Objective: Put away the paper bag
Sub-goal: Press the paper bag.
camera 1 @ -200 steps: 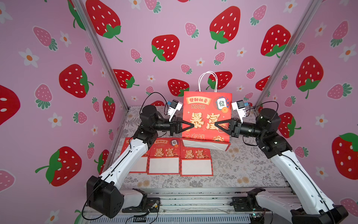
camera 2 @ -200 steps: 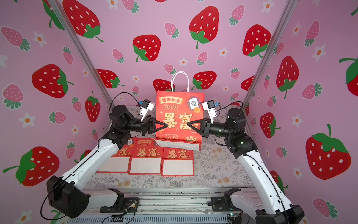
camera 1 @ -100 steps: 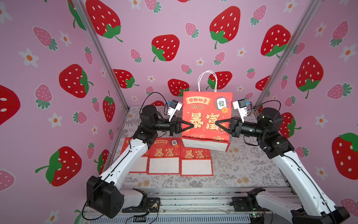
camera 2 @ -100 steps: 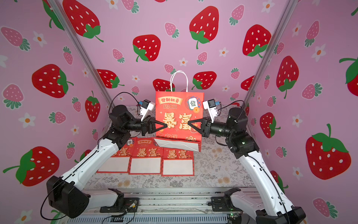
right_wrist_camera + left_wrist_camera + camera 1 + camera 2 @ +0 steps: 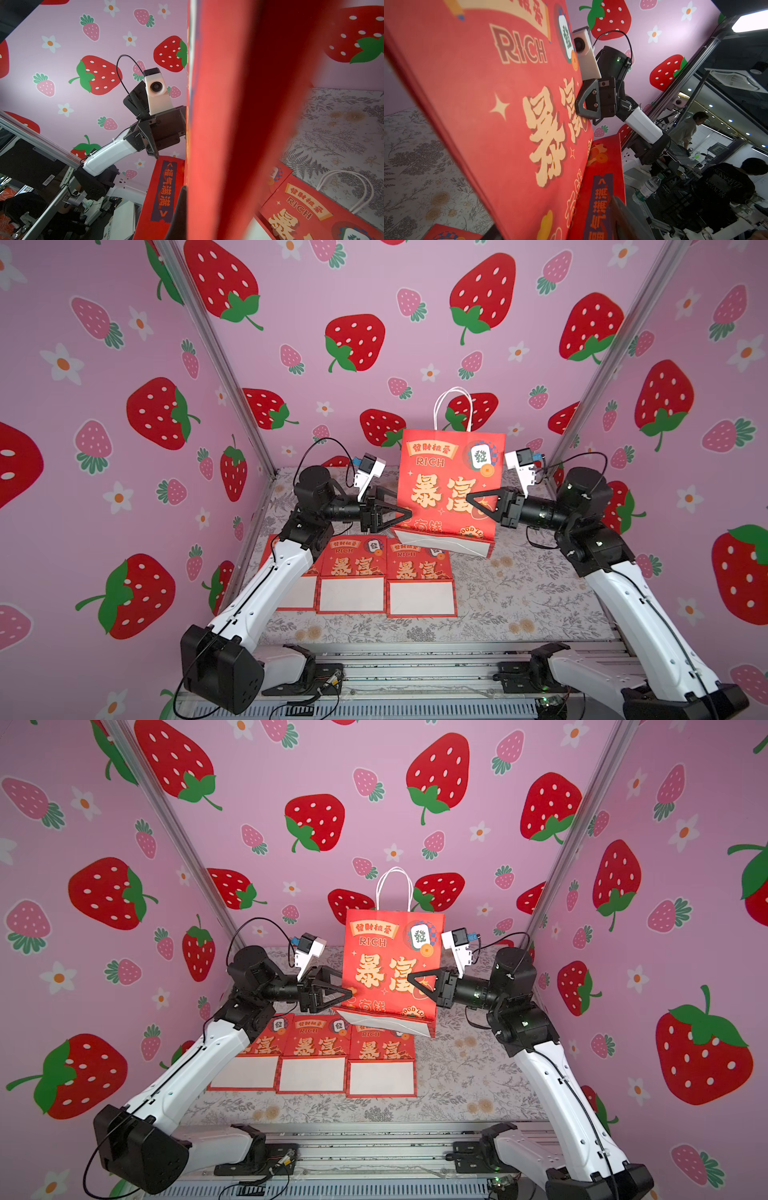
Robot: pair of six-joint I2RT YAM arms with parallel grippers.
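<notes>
1. Black right pincer (image 5: 468, 497) is clenched on the near right edge of the tall red paper gift bag with gold lettering (image 5: 440, 472). The grip shows most plainly in the left wrist view.
2. Opposite it, the black left pincer (image 5: 409, 512) sits at the bag's left edge. In the left wrist view its jaws look parted, one on either side of the paper, so I judge it released rather than gripping.
3. The bag is held up in the air between the two pincers, well above the floral-patterned table cloth (image 5: 519, 593). It is tipped, so its pale base fold shows, and its white cord handles (image 5: 453, 406) stick up.
4. Just in front of it, a row of flattened red paper bags of the same print (image 5: 351, 572) lies side by side.
5. By my reading, little is finished. The bag is not yet collapsed flat, and it is not yet laid with the row.
</notes>
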